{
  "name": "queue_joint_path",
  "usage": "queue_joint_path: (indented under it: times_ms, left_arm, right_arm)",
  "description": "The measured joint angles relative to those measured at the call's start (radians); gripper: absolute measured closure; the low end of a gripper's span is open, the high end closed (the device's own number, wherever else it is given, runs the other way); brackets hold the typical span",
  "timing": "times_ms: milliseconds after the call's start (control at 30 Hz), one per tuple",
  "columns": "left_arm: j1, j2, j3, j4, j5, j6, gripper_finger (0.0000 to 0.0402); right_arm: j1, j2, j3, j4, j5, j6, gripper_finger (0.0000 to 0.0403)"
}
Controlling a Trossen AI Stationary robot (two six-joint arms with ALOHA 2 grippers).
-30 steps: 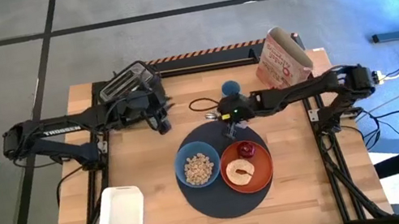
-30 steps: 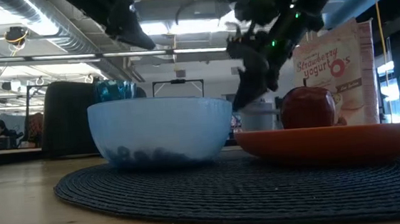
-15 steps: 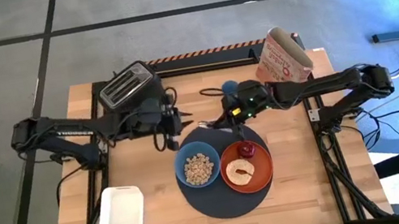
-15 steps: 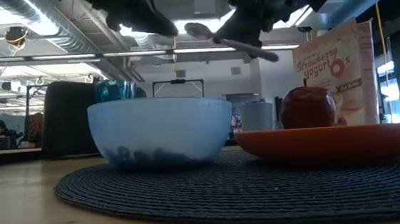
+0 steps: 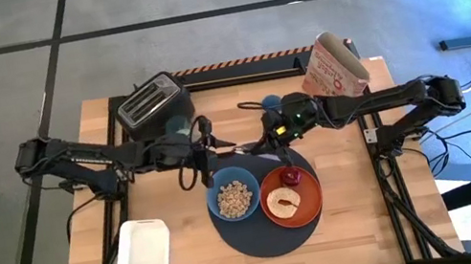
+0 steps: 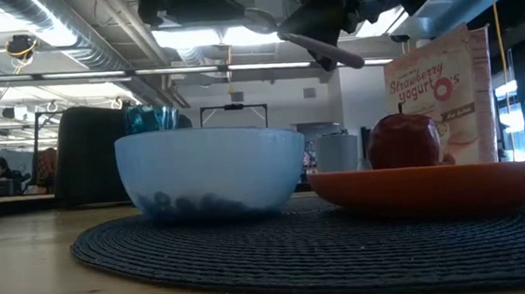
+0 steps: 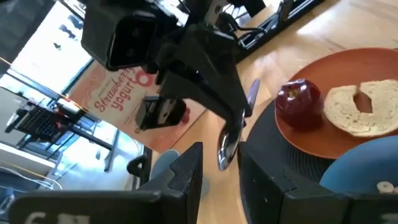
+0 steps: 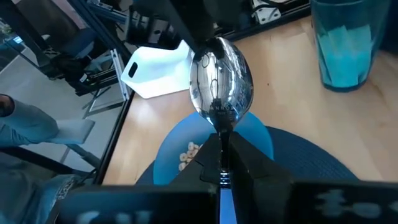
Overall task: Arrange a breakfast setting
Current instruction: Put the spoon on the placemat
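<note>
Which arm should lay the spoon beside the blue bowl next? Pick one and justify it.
Probably left: the left gripper has open fingers flanking the spoon at its scoop end, and the blue bowl has its free side toward that arm. The right gripper holds the handle, but the orange plate fills its side.

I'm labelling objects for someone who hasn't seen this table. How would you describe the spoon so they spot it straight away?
Start at the large round dark mat in the middle of the wooden table, then look just above its far edge, behind the blue bowl. There the right end effector holds the spoon in the air: the only shiny metal thing, with a purple handle.
</note>
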Motion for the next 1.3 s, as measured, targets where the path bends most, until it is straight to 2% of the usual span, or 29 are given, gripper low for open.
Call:
queue_joint_path:
  times_ms: [233, 567, 667, 833, 1000, 1133, 1300]
  left_arm:
    - [0.0, 0.001, -0.001, -0.003, 0.052, 0.004, 0.0305]
    - [0.0, 0.053, -0.002, 0.058, 0.028, 0.056, 0.031]
    - [0.0, 0.055, -0.002, 0.065, 0.029, 0.058, 0.0329]
    - [0.0, 0.055, -0.002, 0.076, 0.029, 0.059, 0.039]
    - [0.0, 0.055, -0.002, 0.088, 0.027, 0.055, 0.0396]
    - [0.0, 0.055, -0.002, 0.087, 0.028, 0.042, 0.0397]
    - [-0.001, 0.055, -0.002, 0.08, 0.037, 0.028, 0.0399]
  right_arm:
    - [0.0, 0.0, 0.0, 0.001, -0.002, 0.001, 0.04]
    - [0.0, 0.0, 0.0, 0.006, -0.028, 0.002, 0.04]
    - [0.0, 0.0, 0.0, 0.005, -0.028, 0.002, 0.0401]
    - [0.0, 0.001, 0.0, 0.004, -0.027, 0.003, 0.0395]
    - [0.0, 0.001, 0.0, 0.006, -0.019, -0.001, 0.0393]
    - [0.023, 0.001, 0.0, 0.007, 0.011, -0.035, 0.0376]
    - [0.04, 0.001, 0.0, 0.019, 0.078, -0.061, 0.0328]
